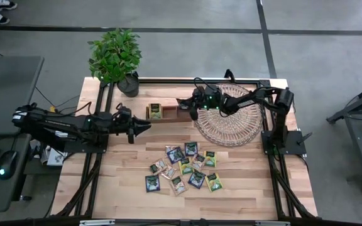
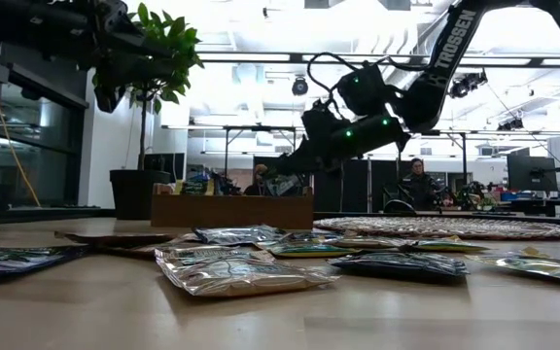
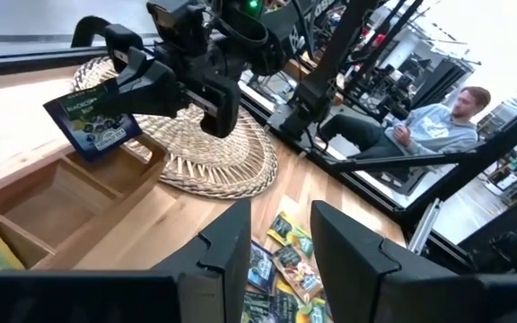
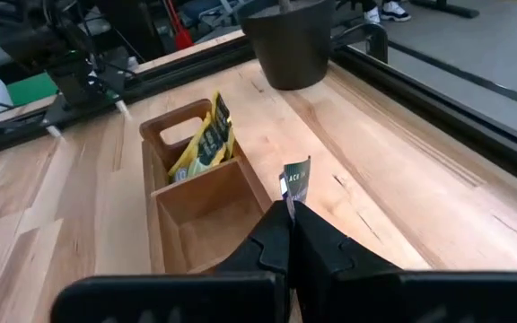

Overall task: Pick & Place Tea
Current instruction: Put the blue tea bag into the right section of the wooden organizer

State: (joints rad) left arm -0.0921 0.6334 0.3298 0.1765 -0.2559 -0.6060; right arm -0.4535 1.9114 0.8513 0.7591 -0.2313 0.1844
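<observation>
My right gripper (image 1: 191, 113) hangs over the right end of the narrow wooden box (image 1: 165, 112), shut on a dark navy tea sachet (image 3: 92, 124). The right wrist view shows this sachet (image 4: 296, 184) edge-on above the box's compartments (image 4: 200, 211). Yellow-green sachets (image 4: 203, 144) lean upright in the box's far compartment. Several more sachets (image 1: 184, 166), navy, yellow-green and beige, lie flat on the table in front of the box. My left gripper (image 1: 144, 127) is open and holds nothing, hovering just left of the box. My right gripper pinches the navy sachet between its two fingers at the sachet's upper edge (image 3: 122, 97). The fingers slant down from the table's right side. The sachet sticks out beyond the fingertips, tilted and lifted clear above the box.
The round wicker tray (image 1: 231, 116) lies right of the box, under the right arm. A potted plant (image 1: 115, 56) stands at the table's far left corner. Bare wood lies near the table's near edge (image 1: 187, 204). People sit in the room beyond (image 3: 429, 126).
</observation>
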